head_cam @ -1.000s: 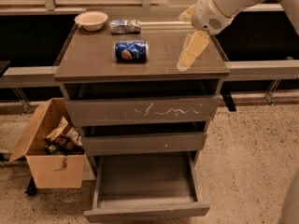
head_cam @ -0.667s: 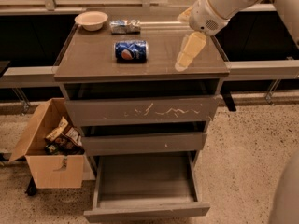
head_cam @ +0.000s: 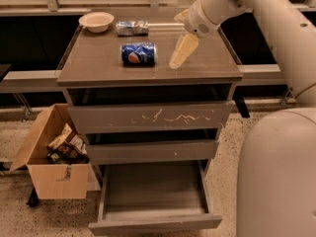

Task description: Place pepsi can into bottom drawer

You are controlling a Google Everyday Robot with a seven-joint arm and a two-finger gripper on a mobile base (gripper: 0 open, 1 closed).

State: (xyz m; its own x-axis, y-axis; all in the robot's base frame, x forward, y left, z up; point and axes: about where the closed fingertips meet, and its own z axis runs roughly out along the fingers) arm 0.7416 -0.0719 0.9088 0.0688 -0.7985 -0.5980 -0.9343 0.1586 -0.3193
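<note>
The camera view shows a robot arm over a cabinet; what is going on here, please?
The robot's gripper is low over the cabinet top, just to the right of the pepsi can. The can lies on its side and has not yet been grasped. The bottom drawer is pulled open, with no can in it. A bowl and a foil packet sit at the back of the top.

Glossy metal pepsi can (head_cam: 138, 53); smooth cream plastic-looking gripper (head_cam: 180, 53) right of it, over the glossy cabinet top (head_cam: 98, 65); bottom drawer (head_cam: 155, 224) matt.

Speckled terrazzo floor (head_cam: 15, 130); open cardboard box (head_cam: 49, 177) of packets left of grey-brown cabinet (head_cam: 98, 65); dark panels (head_cam: 34, 43) behind.
</note>
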